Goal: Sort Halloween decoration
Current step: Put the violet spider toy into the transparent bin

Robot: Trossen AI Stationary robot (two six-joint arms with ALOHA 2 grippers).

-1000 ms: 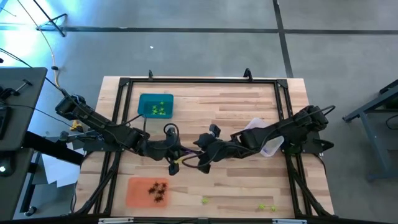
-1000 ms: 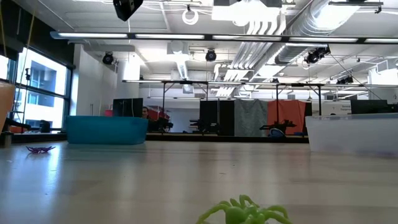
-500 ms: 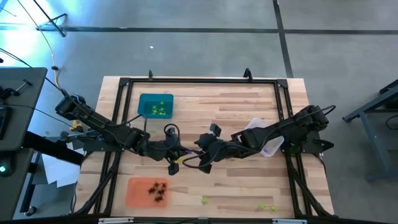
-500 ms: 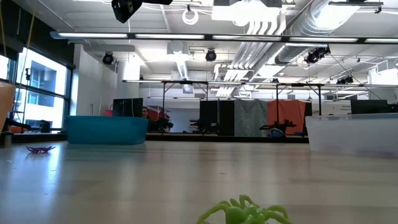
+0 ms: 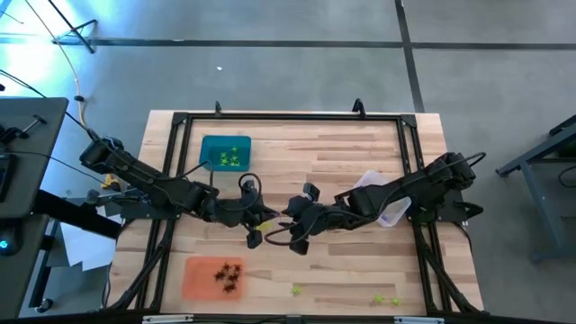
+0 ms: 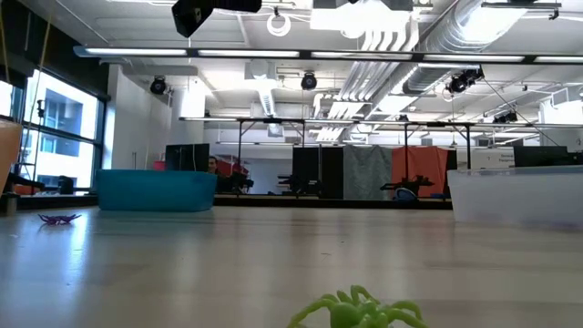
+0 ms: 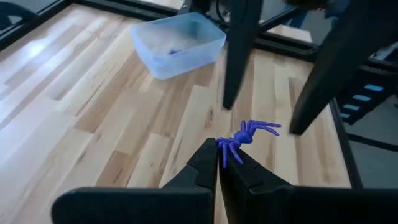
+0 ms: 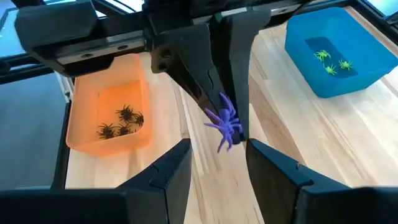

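Handover mid-table, above the wood: left gripper pinching purple spider by a leg; right gripper part open, bracketing it. Closing squarely on the body before releasing. Orange tray near-left, teal tray far-left, clear tray right; yellow-green spiders lying loose near edge.

A teal tray sits at the far left of the wooden surface, an orange tray near the front left, and a clear tray toward the right side.
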